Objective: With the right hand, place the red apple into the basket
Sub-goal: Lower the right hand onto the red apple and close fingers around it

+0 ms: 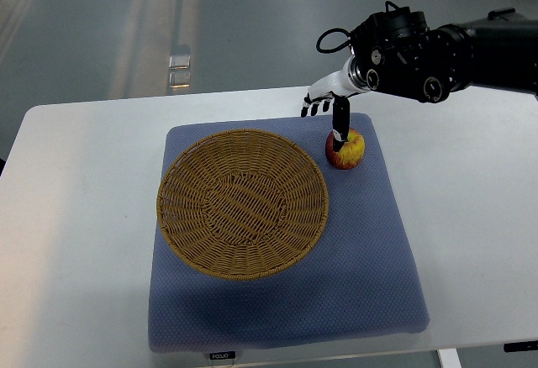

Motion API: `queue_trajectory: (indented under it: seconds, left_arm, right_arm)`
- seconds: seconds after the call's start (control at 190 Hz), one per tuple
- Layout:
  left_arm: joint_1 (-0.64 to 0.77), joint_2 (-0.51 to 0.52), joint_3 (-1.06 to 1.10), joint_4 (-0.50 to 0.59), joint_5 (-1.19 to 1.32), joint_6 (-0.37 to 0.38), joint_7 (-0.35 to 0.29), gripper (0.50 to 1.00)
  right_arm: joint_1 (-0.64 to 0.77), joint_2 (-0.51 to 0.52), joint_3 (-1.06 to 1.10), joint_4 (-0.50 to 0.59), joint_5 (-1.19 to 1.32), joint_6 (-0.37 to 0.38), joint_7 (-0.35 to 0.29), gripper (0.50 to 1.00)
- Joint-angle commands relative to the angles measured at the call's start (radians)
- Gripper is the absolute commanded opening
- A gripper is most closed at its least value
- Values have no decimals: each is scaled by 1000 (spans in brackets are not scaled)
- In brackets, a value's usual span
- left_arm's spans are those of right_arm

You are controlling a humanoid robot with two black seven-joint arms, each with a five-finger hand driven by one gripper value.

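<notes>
The apple [345,149] is red and yellow. It sits on the blue mat [370,250], near the mat's far right corner. It is just beside the basket [242,203], off the basket's right rim, and not inside it.

The right hand [329,99] hangs above the apple. Its arm comes in from the right edge, big and black, with a loop of cable on top. One dark finger [340,124] points straight down and its tip meets the top of the apple. The other fingers are white with black tips, and they spread out to the left, away from the apple. The hand does not wrap around the apple.

The basket is round, brown and woven. It lies flat on the left middle part of the mat. There is nothing in it.

The mat lies on a white table [76,217]. Behind the table is a grey floor.
</notes>
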Motion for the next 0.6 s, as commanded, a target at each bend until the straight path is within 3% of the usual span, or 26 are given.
queue_trajectory:
  seconds: [0.0,0.506,0.511,0.596]
  left_arm:
    - [0,0,0,-1,-1,0,1,1000]
    - [0,0,0,3,1,0,4,1000]
    - [0,0,0,5,-1,0,4,1000]
    - [0,0,0,5,-1,0,4,1000]
  right_arm:
    - [-33,0,-3,-18,-22,-2,0,915]
    - [-154,12,-27,-104,-59,-35,6,901]
    - [-157,14,-27,-105,-65,-43,9,861]
    - [-158,14,-27,-105,-70,-45,10,840]
